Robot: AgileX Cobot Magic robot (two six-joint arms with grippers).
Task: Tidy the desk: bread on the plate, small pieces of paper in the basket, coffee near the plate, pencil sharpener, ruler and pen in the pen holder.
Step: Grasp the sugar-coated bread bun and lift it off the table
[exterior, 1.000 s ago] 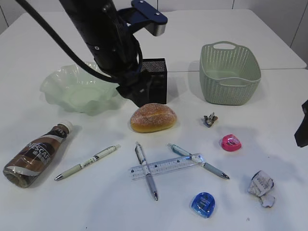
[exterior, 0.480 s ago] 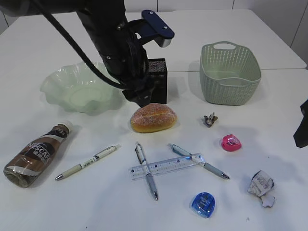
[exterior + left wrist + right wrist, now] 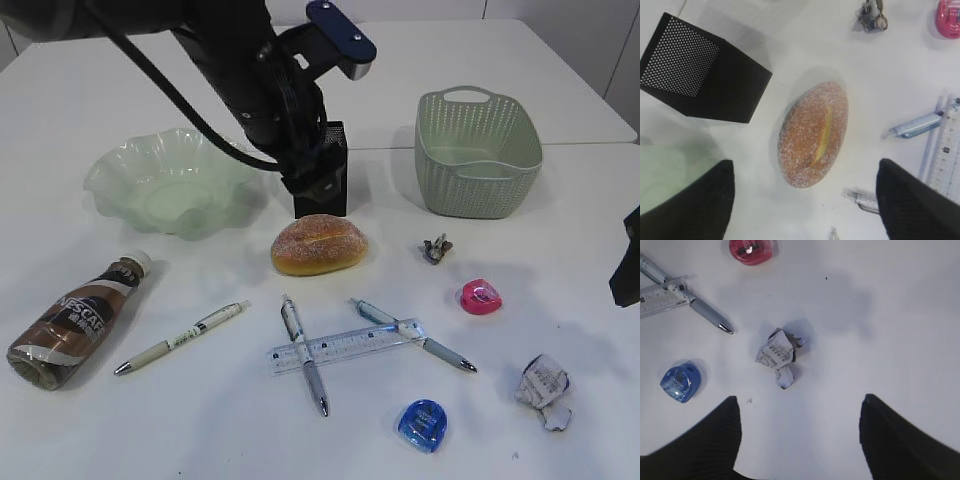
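Note:
The sugar-dusted bread [image 3: 319, 245] lies mid-desk, in front of the black mesh pen holder [image 3: 334, 178]. My left gripper [image 3: 805, 169] hovers open above the bread [image 3: 812, 135], touching nothing. The ruffled green plate [image 3: 110, 175] sits at the left and the coffee bottle [image 3: 75, 322] lies on its side in front of it. Two pens cross the ruler [image 3: 345, 346]. My right gripper [image 3: 800, 400] stands open over the white paper wad [image 3: 777, 357]. The woven-look basket [image 3: 478, 150] is at the back right. A grey wad [image 3: 436, 248] lies right of the bread.
A pink sharpener [image 3: 480, 297] and a blue sharpener [image 3: 422, 424] lie right of the pens. A third pen [image 3: 180, 338] lies near the bottle. The left arm [image 3: 250, 80] reaches over the plate's right side. The right arm [image 3: 628, 265] shows at the right edge.
The left arm has swung right and away from the plate, uncovering more of it; its gripper now hangs over the bread by the pen holder. Nothing on the desk moved.

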